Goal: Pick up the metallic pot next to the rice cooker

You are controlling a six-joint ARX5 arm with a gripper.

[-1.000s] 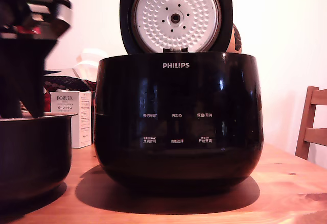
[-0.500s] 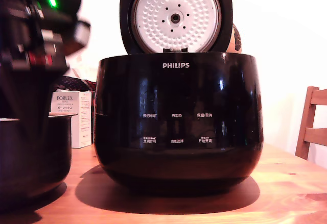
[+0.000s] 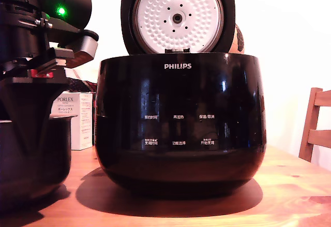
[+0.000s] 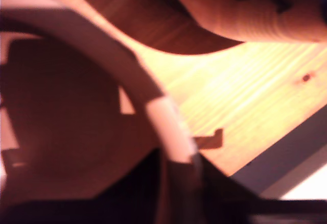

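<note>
The arm's fingers (image 4: 176, 175) straddle the metallic pot (image 3: 31, 160) rim beside the rice cooker (image 3: 181, 118), grip unclear.

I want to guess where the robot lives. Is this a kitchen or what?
Probably a home kitchen or dining room: a rice cooker with its lid open and a pot sit on a wooden table, with a wooden chair beside it.

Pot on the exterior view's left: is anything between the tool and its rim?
Nothing visible. The wrist view shows the tool straddling the pot rim, one finger either side. The cooker sits apart to the exterior view's right. Whether the fingers have closed is unclear.
</note>
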